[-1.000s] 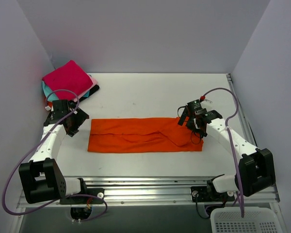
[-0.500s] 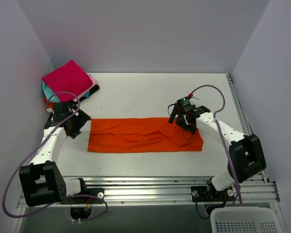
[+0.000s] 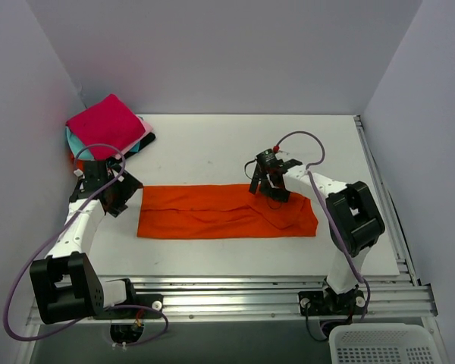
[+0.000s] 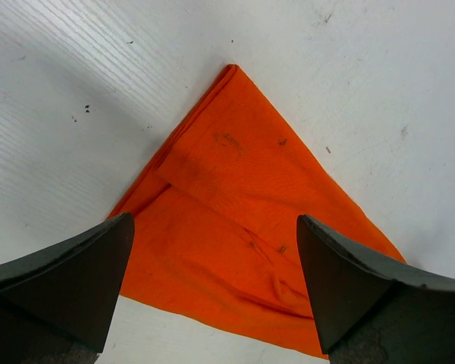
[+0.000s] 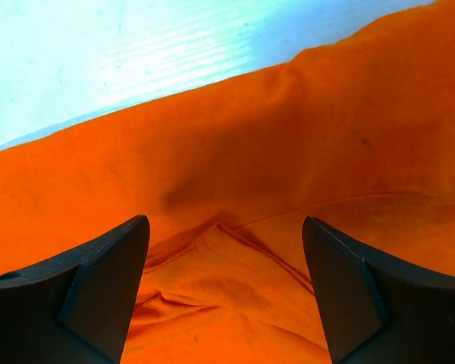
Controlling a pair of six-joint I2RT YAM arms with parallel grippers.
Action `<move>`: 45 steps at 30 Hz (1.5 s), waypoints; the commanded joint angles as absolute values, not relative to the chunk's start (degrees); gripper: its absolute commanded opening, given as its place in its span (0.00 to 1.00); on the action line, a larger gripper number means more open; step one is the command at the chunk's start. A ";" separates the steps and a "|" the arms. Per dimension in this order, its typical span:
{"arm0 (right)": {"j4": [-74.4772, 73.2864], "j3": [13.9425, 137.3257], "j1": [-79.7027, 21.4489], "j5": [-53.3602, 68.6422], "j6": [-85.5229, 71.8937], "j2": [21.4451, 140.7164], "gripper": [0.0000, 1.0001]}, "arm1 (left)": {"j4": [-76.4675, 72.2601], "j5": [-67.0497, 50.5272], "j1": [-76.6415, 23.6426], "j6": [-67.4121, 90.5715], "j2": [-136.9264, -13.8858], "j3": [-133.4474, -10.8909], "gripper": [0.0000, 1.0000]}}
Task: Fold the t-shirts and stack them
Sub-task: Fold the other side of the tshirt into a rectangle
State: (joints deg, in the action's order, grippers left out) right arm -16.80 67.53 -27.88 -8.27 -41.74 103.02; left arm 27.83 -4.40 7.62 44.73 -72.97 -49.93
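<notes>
The large orange t-shirt lies folded into a long band across the middle of the white table. My left gripper is open and empty just off the band's left end; its corner shows between the fingers in the left wrist view. My right gripper is open above the band's far edge, right of centre; orange folds fill the right wrist view. A stack of small folded shirts with a magenta one on top sits at the far left corner.
Teal, light pink and black edges show under the magenta shirt. A white mesh basket sits below the table's front right corner. Grey walls close in the table at back and sides. A metal rail runs along the front.
My right gripper has moved left along the far edge of the orange band, from its right end toward the middle. My left gripper has barely moved.
</notes>
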 commanded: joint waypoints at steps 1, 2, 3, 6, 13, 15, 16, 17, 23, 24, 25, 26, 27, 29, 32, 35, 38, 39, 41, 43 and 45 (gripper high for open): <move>-17.58 69.52 -28.48 -8.88 -41.04 103.88 0.77 | 24.61 -5.27 7.82 43.86 -72.16 -49.92 0.97; -17.58 69.35 -28.48 -8.88 -41.04 104.06 0.76 | 24.70 -5.19 7.82 43.86 -72.59 -50.01 0.97; -17.67 69.26 -28.56 -8.79 -41.13 104.24 0.75 | 24.70 -5.10 7.82 43.77 -72.86 -50.10 0.97; -17.49 68.64 -28.83 -9.05 -41.57 104.24 0.70 | 24.35 -5.27 7.82 43.77 -73.74 -50.45 0.97; -17.32 67.06 -29.44 -9.40 -42.01 103.97 0.45 | 23.55 -5.80 7.82 43.42 -75.32 -50.89 0.98; -17.31 66.62 -29.44 -9.58 -42.01 103.80 0.38 | 23.55 -5.80 7.82 43.33 -75.67 -51.06 0.98; -17.23 66.19 -29.44 -9.49 -42.01 103.80 0.38 | 23.55 -5.80 7.82 43.16 -75.85 -50.98 0.97; -17.14 65.92 -29.44 -9.58 -42.01 103.80 0.38 | 23.55 -5.80 7.82 43.07 -75.85 -51.06 0.98; -16.96 64.69 -29.44 -9.49 -42.28 103.54 0.31 | 23.73 -5.63 7.82 42.72 -75.94 -51.07 0.98; -16.96 64.69 -29.44 -9.49 -42.28 103.62 0.31 | 23.73 -5.63 7.91 42.71 -76.02 -50.98 0.98; -16.96 64.69 -29.44 -9.49 -42.19 103.54 0.28 | 23.82 -5.54 7.91 42.63 -75.85 -50.80 0.98; -16.88 64.69 -29.44 -9.49 -42.19 103.62 0.23 | 23.82 -5.54 7.91 42.63 -75.85 -50.71 0.98; -17.05 64.69 -29.44 -9.67 -42.10 103.62 0.20 | 23.82 -5.54 7.91 42.63 -75.85 -50.63 0.98; -17.14 64.86 -29.62 -9.75 -42.10 103.71 0.12 | 23.82 -5.62 7.91 42.63 -75.76 -50.28 0.98; -17.58 65.21 -29.88 -10.11 -42.01 103.89 0.03 | 23.56 -5.71 7.91 42.71 -75.59 -50.01 0.98; -18.02 65.39 -30.14 -10.37 -41.92 103.89 0.00 | 23.64 -5.80 7.91 42.71 -75.50 -50.01 0.97; -18.72 65.92 -30.50 -10.72 -41.84 103.54 0.00 | 23.64 -5.80 7.91 42.71 -75.24 -50.10 0.98; -19.24 66.18 -30.41 -10.81 -41.75 103.45 0.00 | 23.64 -5.89 7.82 42.80 -75.32 -50.27 0.98; -20.91 67.23 -30.67 -11.07 -41.75 102.84 0.00 | 23.73 -5.98 7.91 42.89 -75.32 -50.27 0.97; -22.23 68.55 -30.94 -11.60 -41.75 102.13 0.00 | 23.38 -6.15 7.91 43.15 -75.32 -50.27 0.98; -24.34 69.43 -31.64 -12.12 -42.01 100.82 0.00 | 23.12 -6.24 7.91 43.50 -75.32 -50.10 0.98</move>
